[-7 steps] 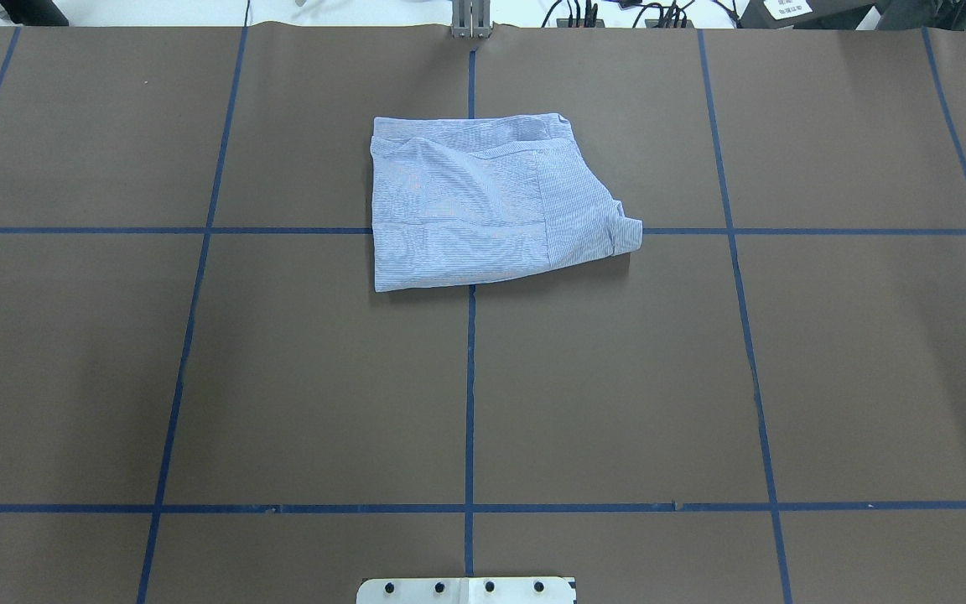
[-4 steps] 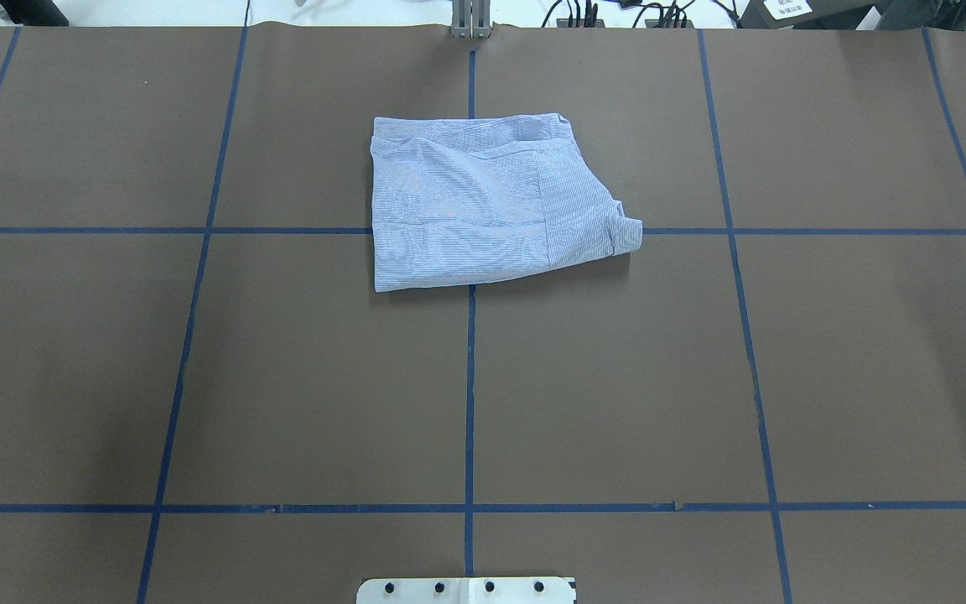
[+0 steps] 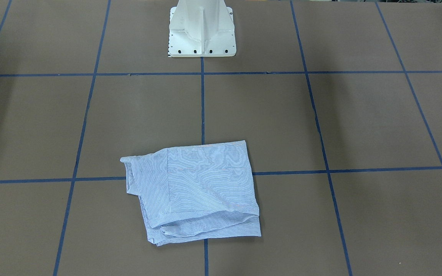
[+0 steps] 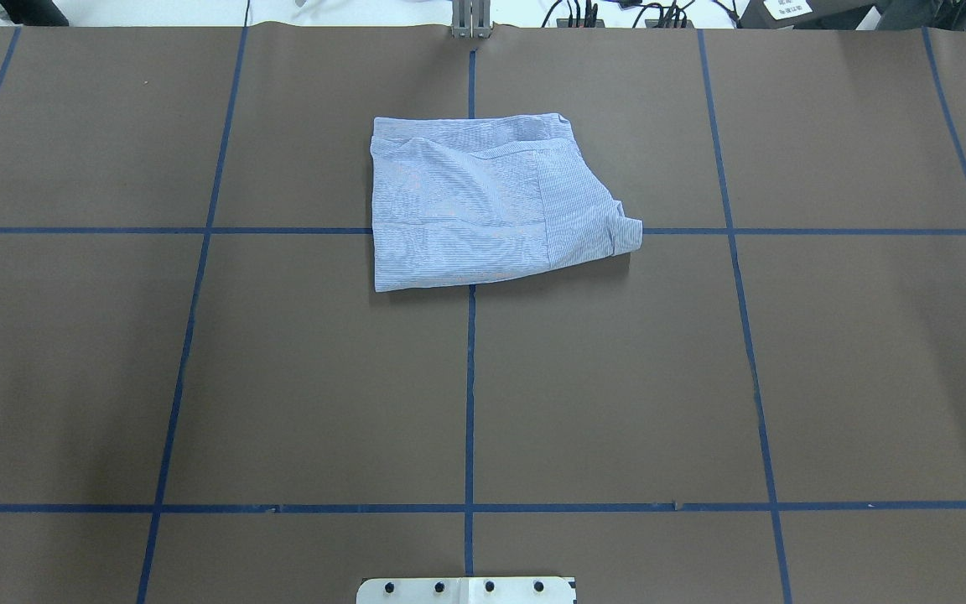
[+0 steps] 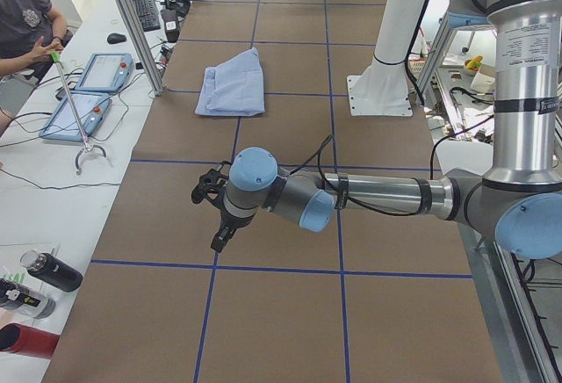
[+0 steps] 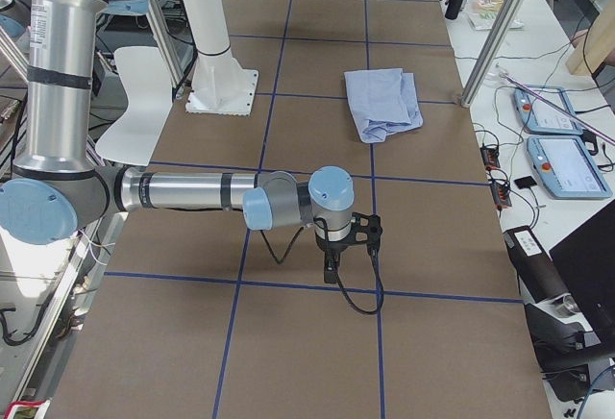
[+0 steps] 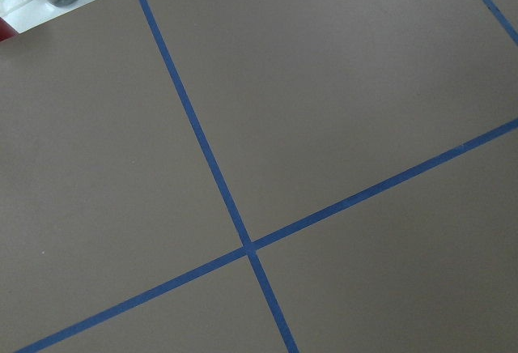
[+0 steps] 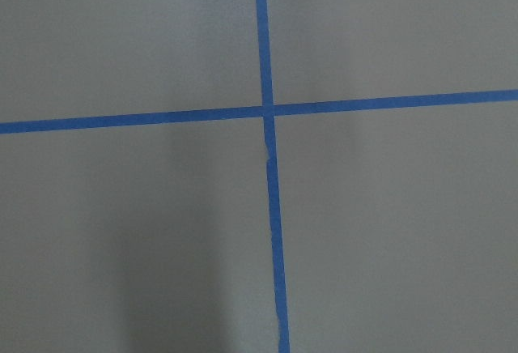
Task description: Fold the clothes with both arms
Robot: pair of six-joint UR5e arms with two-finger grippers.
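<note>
We see the light blue-and-white finely striped shirt [image 4: 483,210] folded into 1 compact, roughly square bundle, lying flat on the brown paper-covered table [image 4: 324,377] across the crossing of 2 blue tape lines [image 4: 470,377], on the side far from the white pedestal base [image 3: 202,34]. The black 2-finger left gripper [image 5: 218,238] and right gripper [image 6: 331,270] hang low over bare table near its 2 ends, well apart from the shirt, and both claws are wide open.

Blue tape lines [image 4: 470,377] cross the brown paper-covered tabletop [image 4: 324,377] in a grid. On the white side bench [image 5: 44,216] along the tabletop's edge lie two blue-cased tablet pendants [image 5: 104,73], a black keyboard [image 5: 145,11] and a black cylindrical bottle [image 5: 53,270].
</note>
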